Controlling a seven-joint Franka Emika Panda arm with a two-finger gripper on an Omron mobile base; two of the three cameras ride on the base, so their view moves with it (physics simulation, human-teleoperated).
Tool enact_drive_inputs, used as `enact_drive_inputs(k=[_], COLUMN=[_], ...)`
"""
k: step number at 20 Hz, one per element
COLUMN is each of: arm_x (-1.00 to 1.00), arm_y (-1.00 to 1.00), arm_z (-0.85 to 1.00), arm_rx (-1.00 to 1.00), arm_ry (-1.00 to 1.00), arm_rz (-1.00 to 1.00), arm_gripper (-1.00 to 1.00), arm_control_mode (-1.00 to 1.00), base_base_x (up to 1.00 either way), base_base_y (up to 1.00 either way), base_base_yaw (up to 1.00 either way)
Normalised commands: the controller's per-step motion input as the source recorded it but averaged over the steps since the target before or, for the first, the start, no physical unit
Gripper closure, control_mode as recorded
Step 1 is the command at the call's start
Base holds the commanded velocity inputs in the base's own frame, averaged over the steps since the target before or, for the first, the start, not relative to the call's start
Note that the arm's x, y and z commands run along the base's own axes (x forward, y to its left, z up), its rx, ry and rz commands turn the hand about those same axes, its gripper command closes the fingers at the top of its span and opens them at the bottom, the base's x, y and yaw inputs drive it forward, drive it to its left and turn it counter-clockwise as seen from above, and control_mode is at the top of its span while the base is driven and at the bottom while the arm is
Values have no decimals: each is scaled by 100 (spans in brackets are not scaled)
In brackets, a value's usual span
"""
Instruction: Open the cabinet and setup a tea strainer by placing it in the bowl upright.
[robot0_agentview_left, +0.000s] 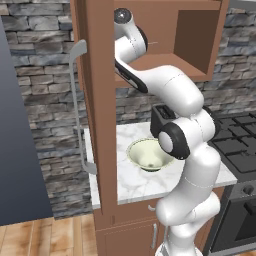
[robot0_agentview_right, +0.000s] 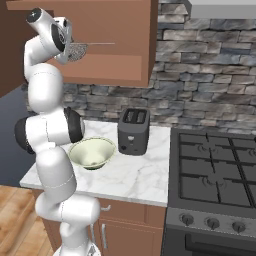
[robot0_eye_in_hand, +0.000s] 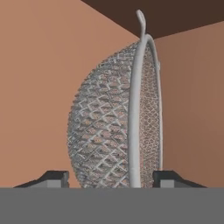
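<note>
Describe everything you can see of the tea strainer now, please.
The strainer is a small grey wire-mesh cup with a smooth metal rim and a long, thin, straight handle. It sits inside the open cabinet, turned on its side, so the rim stands vertical in the hand view. The tool has a finger on each side of the cup; whether they touch it cannot be told.

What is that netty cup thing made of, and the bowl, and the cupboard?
The tea strainer looks like grey metal: fine criss-cross wire mesh with a smooth, dull rim. The bowl looks like glazed ceramic, pale cream-green and smooth, though plastic can't be ruled out. The cabinet looks like reddish-brown wood with a flat matte finish; its long handle looks like silvery metal.
</note>
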Motion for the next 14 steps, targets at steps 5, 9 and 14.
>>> enact_drive_inputs(k=[5, 9, 14], arm_x=[0, 0, 0], arm_y=[1, 1, 2], arm_z=[0, 0, 0], arm_rx=[0, 0, 0], arm_ry=[0, 0, 0], arm_rz=[0, 0, 0], arm_gripper=[100, 100, 100], arm_control_mode=[-100, -100, -100], base_base_x=[0, 0, 0], base_base_y=[0, 0, 0], base_base_yaw=[0, 0, 0])
